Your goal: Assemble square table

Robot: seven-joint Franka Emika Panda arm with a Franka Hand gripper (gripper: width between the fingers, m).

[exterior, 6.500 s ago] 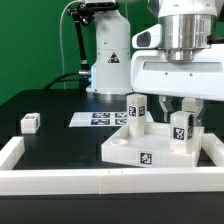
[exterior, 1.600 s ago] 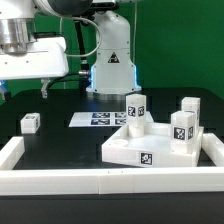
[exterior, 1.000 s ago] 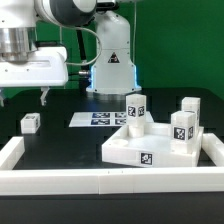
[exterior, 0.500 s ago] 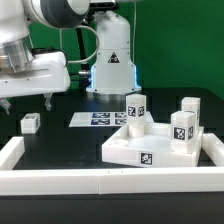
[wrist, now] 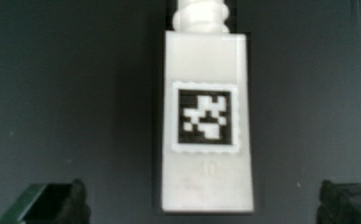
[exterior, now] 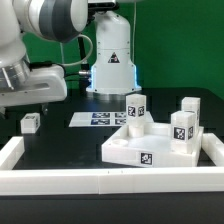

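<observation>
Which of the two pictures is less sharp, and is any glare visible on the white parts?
Wrist view: soft overall, the leg post blurred at its edges, its tag still readable. Exterior view: sharper, the square table evenly lit without strong glare; the arm at the exterior view's left looks slightly motion-blurred.

A black counter [exterior: 60, 145] edged by a low white wall [exterior: 60, 179] — marker board [exterior: 100, 119] lying flat — green backdrop [exterior: 180, 45] behind.

Gripper [exterior: 22, 104] fingers mostly out of sight behind the arm's white body in the exterior view, only two dark fingertips [wrist: 49, 203] cut by the wrist view's edge, leg post [wrist: 205, 110] blurred, its tag pattern still readable, square table [exterior: 150, 145] far corner hidden behind posts
</observation>
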